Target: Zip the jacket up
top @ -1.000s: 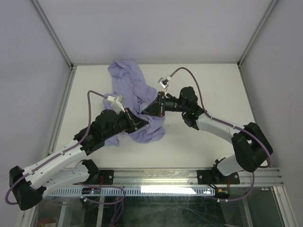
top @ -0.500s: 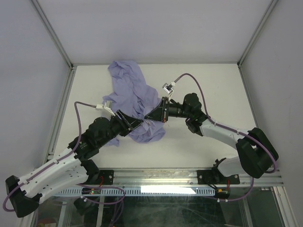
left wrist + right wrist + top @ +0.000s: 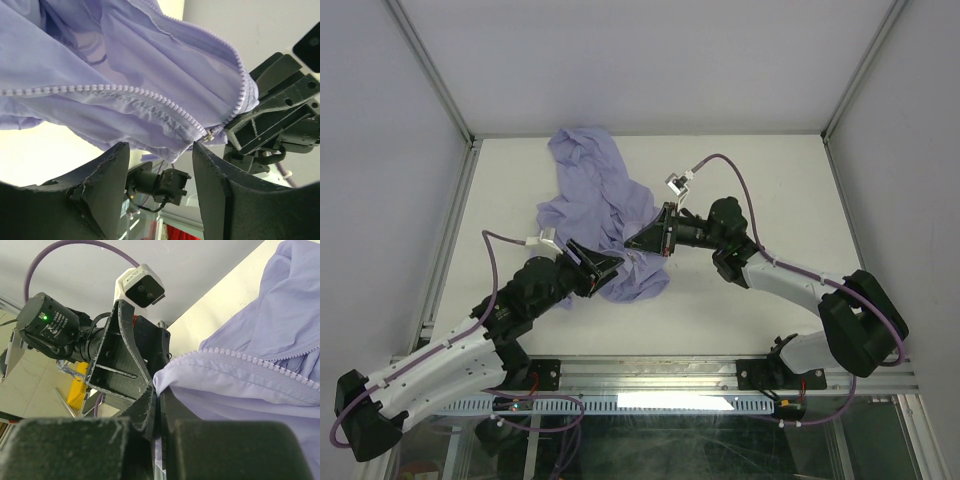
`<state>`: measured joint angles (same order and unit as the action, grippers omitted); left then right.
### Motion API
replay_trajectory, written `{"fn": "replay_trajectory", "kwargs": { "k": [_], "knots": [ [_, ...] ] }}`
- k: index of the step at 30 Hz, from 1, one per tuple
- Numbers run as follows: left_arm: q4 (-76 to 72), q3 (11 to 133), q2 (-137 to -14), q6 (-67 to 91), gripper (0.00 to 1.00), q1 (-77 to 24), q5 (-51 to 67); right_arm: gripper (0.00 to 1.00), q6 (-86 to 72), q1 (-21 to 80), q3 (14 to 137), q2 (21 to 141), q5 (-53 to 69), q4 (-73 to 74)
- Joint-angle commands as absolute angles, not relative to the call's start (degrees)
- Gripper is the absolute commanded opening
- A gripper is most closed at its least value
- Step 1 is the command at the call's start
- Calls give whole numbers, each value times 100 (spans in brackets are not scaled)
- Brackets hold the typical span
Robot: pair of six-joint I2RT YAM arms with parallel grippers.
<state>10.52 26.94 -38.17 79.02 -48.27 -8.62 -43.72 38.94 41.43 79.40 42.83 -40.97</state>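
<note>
- My left pincer (image 3: 159, 152) is letting go. A second ago it was pressed together right at the slider (image 3: 211, 134). Now its fingers are standing spread with nothing between them, and the whole arm is backing off to the near side of the slider.
- My right pincer (image 3: 156, 401) isn't changing at all. It's pinching the bottom corner of the jacket (image 3: 600, 195) just beside the slider, fingers squeezed on the fabric edge and holding that corner up a bit.
- The rest of the jacket is lying in a wrinkly heap on the surface (image 3: 780, 190), running from the slider away toward the far left corner.
- From my left wrist view, the two rows of teeth (image 3: 100, 90) are meeting at the slider and then splitting wide apart, so the zip is looking basically undone.
- My read is that this is a re-grip, not progress. The slider is sitting at the bottom end with no pull on it right now.
- I'm guessing the next move is getting the left pincer back onto the little pull tab, which is tiny and tucked against the right pincer's fingers, so it's going to be fiddly.
- The risk is that the loose fabric under the slider bunches up once I start dragging.
</note>
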Motion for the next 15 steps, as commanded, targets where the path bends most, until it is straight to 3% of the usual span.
{"fn": "replay_trajectory", "kwargs": {
  "k": [1, 8, 15],
  "knots": [
    [179, 2579, -3794, 8119, 54, -4790, -852, 0, -4493, 3935, 4237, 7775, 4232, -4622],
    [-655, 2247, -3960, 8110, 51, -4791, -894, 0, -4638, 3938, 4232, 7862, 4271, -4806],
    [-1751, 1935, -4011, 7963, 41, -4792, -855, 0, -4674, 3951, 4215, 7866, 4291, -4816]
  ]
}}
